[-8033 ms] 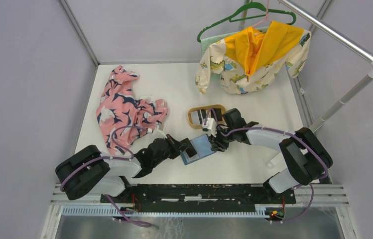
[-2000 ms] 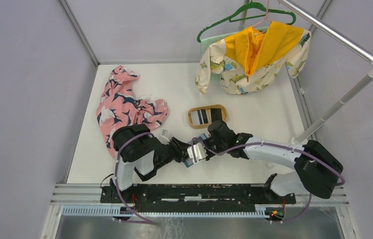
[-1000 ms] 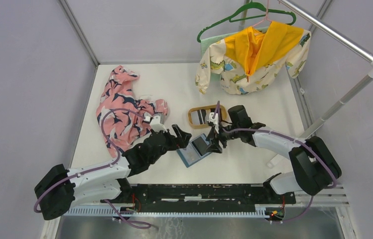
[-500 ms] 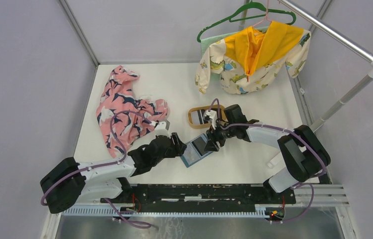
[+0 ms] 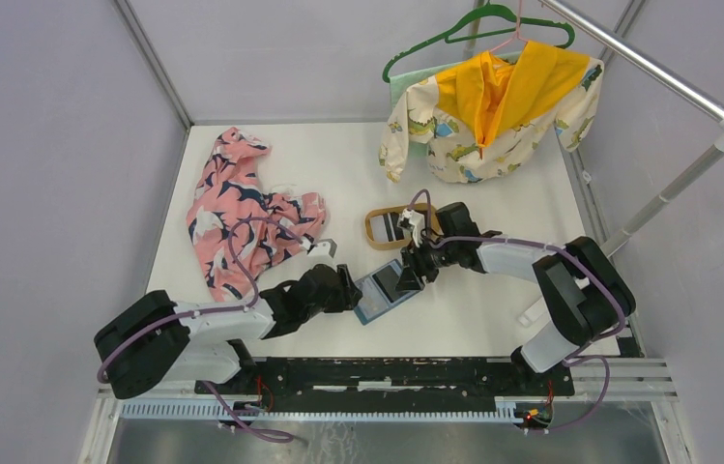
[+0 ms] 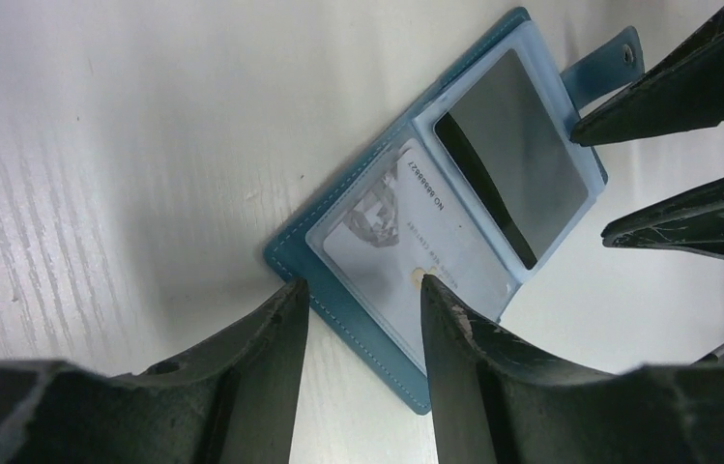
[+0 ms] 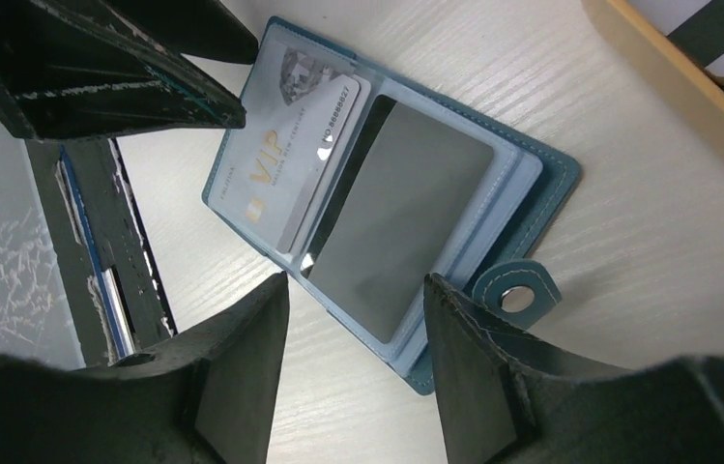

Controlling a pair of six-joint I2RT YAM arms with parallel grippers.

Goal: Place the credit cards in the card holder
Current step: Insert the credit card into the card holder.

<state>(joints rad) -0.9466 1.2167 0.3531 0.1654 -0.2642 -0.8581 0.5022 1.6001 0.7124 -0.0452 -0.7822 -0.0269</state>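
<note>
**Card holder** (image 5: 374,302): lies opened flat on the worktop (image 5: 338,164), at the centre of the overhead frame, between the two arms. Its snap tab (image 7: 517,290) is unfastened, at lower right of the right wrist view.

**Contents:** a pale card (image 6: 387,242) marked VIP sits behind one clear pocket. A dark grey card (image 7: 401,222) sits in the adjoining flap pocket. Whether the dark one is pushed fully home cannot be confirmed.

**Left tool** (image 6: 358,295): part-spread, nothing pinched. One finger stands at the holder's corner and the other has its tip over the pale card's pocket. It is judged to be steadying the holder.

**Right tool** (image 7: 356,282): spread and empty, poised over the dark-card end of the holder.

**Remaining stock:** further cards (image 5: 398,225) lie in the oval wooden tray (image 5: 368,228), just above the holder in the overhead frame.

**Assessment:** the step in hand appears to be the close of one insertion. The next move calls for the right tool to go to the tray, pinch a single card by its edge, and bring it to a free pocket. The left tool would meanwhile keep the holder flat and open. Thin cards lying flat will likely be awkward to lift.
</note>
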